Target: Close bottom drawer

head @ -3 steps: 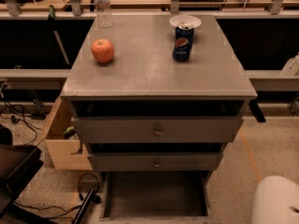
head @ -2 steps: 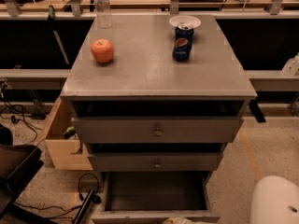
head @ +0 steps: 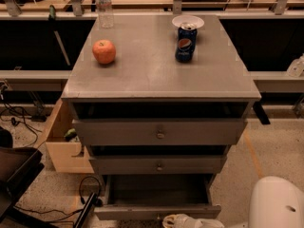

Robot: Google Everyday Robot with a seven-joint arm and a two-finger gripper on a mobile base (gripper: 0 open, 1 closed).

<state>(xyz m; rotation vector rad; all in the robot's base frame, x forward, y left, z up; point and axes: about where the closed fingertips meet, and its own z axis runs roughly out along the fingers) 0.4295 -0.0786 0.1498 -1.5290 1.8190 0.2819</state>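
The bottom drawer [head: 156, 194] of the grey cabinet stands pulled out, its dull-grey floor showing and its thin front panel [head: 156, 212] near the frame's bottom edge. My gripper [head: 176, 221] is a pale shape right in front of that panel, low at bottom centre, close to the knob. My white arm [head: 278, 203] fills the bottom right corner. The two wider drawers above, the top one [head: 159, 133] and the middle one [head: 159, 166], are also partly pulled out.
On the cabinet top [head: 156, 75] stand an orange [head: 104, 51], a blue Pepsi can [head: 185, 43], a white bowl [head: 188, 21] and a water bottle [head: 104, 6]. A pale wooden box [head: 64, 141] sits left of the cabinet. Cables and dark gear lie bottom left.
The bottom drawer's front panel has come into view at the frame's bottom, and my gripper now shows in front of it. The view has not shifted.
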